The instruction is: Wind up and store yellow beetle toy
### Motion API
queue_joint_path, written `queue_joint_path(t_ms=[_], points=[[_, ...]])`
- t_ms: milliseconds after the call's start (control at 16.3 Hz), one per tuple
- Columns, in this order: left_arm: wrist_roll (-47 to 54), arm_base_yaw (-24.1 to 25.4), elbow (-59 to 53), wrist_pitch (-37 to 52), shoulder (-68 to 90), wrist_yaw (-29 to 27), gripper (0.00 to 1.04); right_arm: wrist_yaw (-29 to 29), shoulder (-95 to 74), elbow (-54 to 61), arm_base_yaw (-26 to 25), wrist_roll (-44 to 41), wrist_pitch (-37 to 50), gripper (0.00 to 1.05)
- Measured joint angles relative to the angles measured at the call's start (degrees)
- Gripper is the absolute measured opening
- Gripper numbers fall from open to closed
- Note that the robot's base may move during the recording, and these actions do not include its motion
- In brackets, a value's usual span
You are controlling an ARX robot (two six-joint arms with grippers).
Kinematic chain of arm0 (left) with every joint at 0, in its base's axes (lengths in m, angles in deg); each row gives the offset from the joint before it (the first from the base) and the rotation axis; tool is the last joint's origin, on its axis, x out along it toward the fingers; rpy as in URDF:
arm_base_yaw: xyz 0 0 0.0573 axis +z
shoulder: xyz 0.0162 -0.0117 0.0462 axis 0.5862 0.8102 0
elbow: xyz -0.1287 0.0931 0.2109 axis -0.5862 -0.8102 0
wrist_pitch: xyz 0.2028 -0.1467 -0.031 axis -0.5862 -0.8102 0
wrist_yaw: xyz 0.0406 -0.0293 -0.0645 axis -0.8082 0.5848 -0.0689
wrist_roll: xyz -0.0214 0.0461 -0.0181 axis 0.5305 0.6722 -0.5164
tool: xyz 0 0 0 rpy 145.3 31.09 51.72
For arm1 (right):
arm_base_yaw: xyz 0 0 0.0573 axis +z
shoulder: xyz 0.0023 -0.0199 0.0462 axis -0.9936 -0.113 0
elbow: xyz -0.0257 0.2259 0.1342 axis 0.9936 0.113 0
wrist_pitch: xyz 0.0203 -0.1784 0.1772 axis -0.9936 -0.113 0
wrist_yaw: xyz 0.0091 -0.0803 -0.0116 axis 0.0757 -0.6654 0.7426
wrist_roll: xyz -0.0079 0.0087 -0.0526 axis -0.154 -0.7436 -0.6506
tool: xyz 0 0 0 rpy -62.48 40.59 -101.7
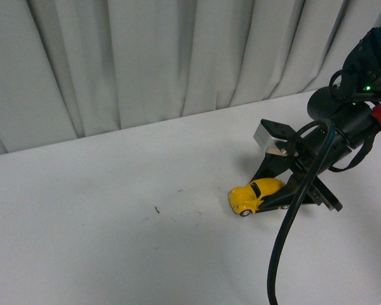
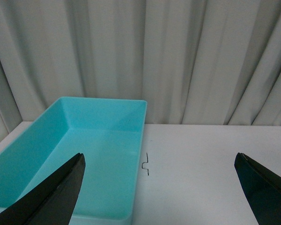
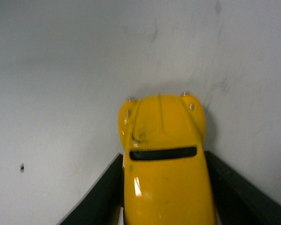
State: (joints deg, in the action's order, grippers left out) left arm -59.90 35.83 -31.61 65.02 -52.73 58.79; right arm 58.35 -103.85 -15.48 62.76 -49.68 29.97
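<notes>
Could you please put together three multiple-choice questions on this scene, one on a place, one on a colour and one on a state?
1. Where is the yellow beetle toy?
A) on the floor
B) on the white table, between the fingers of the right gripper
C) on a shelf

2. What colour is the bin in the left wrist view?
A) red
B) black
C) teal

3. How is the left gripper?
A) open and empty
B) shut on a cloth
C) shut on a pen

Answers:
1 B: its wheels rest on the table, with a black finger against each side.
2 C: its walls and floor are teal.
3 A: its fingers stand wide apart, holding nothing.
</notes>
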Motion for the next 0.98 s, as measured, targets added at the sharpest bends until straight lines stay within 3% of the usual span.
queue_joint_path(t_ms=[552,982], points=[[0.0,0.0,0.0,0.0,0.0,0.0,0.98,-0.2,-0.4,0.1,-0.7,-0.7,-0.3,1.00],[0.0,0.0,0.0,0.0,0.0,0.0,0.98,0.1,4.3,5.3,0.3,-0.2,5.8,0.98]])
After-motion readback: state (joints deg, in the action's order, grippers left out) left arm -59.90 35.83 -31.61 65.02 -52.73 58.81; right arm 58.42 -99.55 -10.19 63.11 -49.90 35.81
